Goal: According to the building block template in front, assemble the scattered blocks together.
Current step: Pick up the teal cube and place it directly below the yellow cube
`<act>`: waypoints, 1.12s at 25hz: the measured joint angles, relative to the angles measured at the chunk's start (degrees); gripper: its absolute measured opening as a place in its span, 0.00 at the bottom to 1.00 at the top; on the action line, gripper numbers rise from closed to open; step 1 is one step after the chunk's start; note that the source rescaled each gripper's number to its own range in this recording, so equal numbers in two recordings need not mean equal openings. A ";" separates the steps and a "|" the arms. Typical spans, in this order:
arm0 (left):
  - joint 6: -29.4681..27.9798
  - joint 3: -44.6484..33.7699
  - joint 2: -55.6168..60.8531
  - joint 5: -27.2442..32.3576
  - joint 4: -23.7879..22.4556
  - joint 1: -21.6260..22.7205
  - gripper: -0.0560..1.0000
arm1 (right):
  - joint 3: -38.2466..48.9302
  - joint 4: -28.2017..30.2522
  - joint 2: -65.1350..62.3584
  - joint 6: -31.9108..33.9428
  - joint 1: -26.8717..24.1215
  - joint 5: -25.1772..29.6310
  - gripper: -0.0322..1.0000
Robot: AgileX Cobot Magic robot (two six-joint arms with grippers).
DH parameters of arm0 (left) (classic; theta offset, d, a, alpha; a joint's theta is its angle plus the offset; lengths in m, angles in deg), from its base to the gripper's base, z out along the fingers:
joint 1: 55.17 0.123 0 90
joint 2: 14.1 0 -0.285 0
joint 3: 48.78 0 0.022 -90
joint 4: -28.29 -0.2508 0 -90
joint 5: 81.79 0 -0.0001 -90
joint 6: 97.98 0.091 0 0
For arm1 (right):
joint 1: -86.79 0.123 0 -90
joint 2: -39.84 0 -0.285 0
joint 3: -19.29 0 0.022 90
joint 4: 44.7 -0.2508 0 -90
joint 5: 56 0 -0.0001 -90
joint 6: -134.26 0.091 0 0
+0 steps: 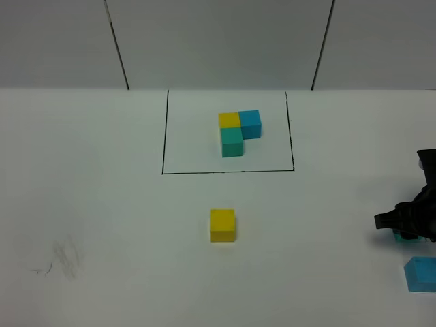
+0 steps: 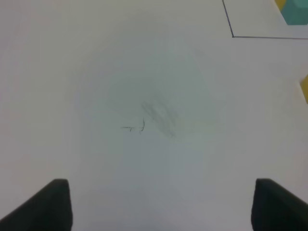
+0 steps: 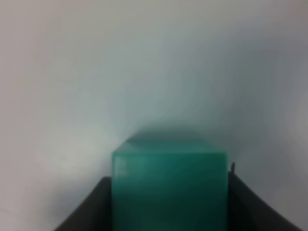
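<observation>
Exterior high: white table (image 1: 102, 204), black outline (image 1: 228, 172) at centre-back framing the building block template (image 1: 238, 133), a yellow/blue/teal L. Right gripper (image 1: 403, 228) sits far right of the outline, clamped on the teal-green cube (image 3: 168, 187). Only a sliver of that cube shows here; the right wrist view shows most of it, jaws touching both sides. Left gripper (image 2: 161, 207) shows only in the left wrist view, spread wide, nothing between. Yellow cube (image 1: 222, 225) is just camera-side of the outline, unobstructed. Blue cube (image 1: 420, 274) is far right of the outline, near the right gripper but apart. Pencil smudge (image 1: 65, 259) lies far left of the outline.

High camera overlooks the table (image 1: 102, 204); left wrist shares its pencil smudge (image 2: 159, 118); right wrist crowds teal-green cube (image 3: 168, 187).
</observation>
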 joint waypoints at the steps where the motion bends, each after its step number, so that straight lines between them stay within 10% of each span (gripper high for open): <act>1: 0.00 0.00 0.00 0.00 0.00 0.00 0.67 | 0.00 0.00 0.00 -0.13 0.00 -0.04 0.04; 14: 0.00 0.00 0.00 0.00 0.00 0.00 0.67 | -0.62 -1.85 -16.33 -2.74 9.24 6.66 0.04; 28: 0.00 0.00 0.00 0.00 0.00 0.00 0.67 | -0.62 6.56 -26.78 39.62 41.92 22.08 0.04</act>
